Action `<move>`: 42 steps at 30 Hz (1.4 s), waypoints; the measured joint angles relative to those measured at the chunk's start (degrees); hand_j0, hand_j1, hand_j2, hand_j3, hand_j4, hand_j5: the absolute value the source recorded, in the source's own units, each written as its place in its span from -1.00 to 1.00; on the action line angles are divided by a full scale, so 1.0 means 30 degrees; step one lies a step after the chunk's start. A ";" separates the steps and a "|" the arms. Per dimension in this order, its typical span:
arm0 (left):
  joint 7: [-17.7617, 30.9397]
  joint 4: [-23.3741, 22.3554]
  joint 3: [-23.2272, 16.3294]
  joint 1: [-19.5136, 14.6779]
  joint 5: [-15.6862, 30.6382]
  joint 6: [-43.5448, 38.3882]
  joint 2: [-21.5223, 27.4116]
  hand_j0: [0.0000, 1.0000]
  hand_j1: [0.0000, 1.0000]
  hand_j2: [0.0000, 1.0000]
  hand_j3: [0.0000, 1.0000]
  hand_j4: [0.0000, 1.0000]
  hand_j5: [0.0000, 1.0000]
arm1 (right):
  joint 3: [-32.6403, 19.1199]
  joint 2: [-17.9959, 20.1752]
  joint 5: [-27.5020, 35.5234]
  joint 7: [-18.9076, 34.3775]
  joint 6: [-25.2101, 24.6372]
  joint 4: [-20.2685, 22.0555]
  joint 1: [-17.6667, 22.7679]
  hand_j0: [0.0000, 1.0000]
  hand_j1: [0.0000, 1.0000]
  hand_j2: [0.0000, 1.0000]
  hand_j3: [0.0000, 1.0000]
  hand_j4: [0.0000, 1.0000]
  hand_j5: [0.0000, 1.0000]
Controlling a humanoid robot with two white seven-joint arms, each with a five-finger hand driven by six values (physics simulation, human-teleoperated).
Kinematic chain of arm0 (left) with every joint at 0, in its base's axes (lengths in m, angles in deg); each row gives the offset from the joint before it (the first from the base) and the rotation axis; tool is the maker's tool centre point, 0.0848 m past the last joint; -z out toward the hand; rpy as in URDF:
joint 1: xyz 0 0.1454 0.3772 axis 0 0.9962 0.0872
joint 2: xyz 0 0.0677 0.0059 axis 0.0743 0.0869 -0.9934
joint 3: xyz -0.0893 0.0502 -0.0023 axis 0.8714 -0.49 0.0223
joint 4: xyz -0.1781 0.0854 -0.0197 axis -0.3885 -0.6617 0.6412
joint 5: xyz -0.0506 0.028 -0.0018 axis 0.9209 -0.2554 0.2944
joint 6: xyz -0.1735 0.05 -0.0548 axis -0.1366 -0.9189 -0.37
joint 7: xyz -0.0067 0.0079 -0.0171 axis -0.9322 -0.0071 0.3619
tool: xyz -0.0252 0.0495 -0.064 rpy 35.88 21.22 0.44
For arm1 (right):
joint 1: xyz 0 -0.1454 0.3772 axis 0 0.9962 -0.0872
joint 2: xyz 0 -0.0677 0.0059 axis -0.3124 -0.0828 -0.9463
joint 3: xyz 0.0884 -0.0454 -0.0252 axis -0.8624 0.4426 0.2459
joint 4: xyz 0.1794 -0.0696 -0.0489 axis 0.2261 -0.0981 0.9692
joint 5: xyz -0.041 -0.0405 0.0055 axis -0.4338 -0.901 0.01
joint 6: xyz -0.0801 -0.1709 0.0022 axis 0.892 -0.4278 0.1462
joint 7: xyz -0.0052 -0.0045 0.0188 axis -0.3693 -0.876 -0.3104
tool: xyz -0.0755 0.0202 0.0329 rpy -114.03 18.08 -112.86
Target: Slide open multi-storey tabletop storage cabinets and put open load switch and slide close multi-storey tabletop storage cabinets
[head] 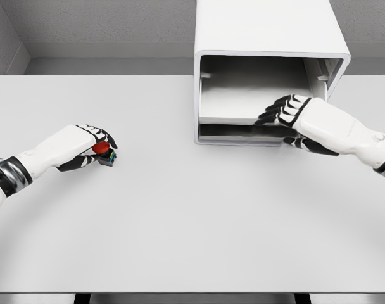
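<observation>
The white storage cabinet (268, 38) stands at the back of the table, right of the middle. Its drawer (243, 101) is slid out toward me and shows a bare grey tray. My right hand (282, 117) grips the drawer's front edge, fingers curled over the lip and thumb below it. At the left, my left hand (97, 151) is closed around the load switch (105, 154), a small dark block with a red knob, which sits at table level. Fingers hide part of the switch.
The white table (192, 221) stretches wide between the two hands. A grey wall runs behind the cabinet. The table's front edge lies near the bottom of the view.
</observation>
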 measured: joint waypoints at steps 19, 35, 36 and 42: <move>0.0022 0.0455 0.0363 0.0000 0.0026 0.0033 -0.0033 -0.12 -0.12 -0.12 -0.12 -0.12 -0.12 | 0.1151 -0.2522 -0.1225 0.0094 0.0003 -0.2502 -0.1084 0.54 0.54 0.54 0.54 0.54 0.54; 0.0024 0.1319 0.1371 0.0059 0.0266 0.0032 -0.0166 -0.14 -0.14 -0.14 -0.14 -0.14 -0.14 | 0.1105 -0.2333 -0.0721 -0.0214 -0.0149 -0.1979 -0.0001 0.58 0.58 0.58 0.58 0.58 0.58; 0.0023 0.1401 0.1417 0.0059 0.0279 0.0030 -0.0167 -0.14 -0.14 -0.14 -0.14 -0.14 -0.14 | 0.1066 -0.2320 -0.0604 -0.0252 -0.0173 -0.1891 0.0117 0.58 0.58 0.58 0.58 0.58 0.58; 0.0023 0.1810 0.1788 0.0117 0.0331 0.0029 -0.0214 -0.14 -0.14 -0.14 -0.14 -0.14 -0.14 | 0.0876 -0.1869 -0.0389 -0.0296 -0.0186 -0.0822 0.0879 0.58 0.58 0.58 0.58 0.58 0.58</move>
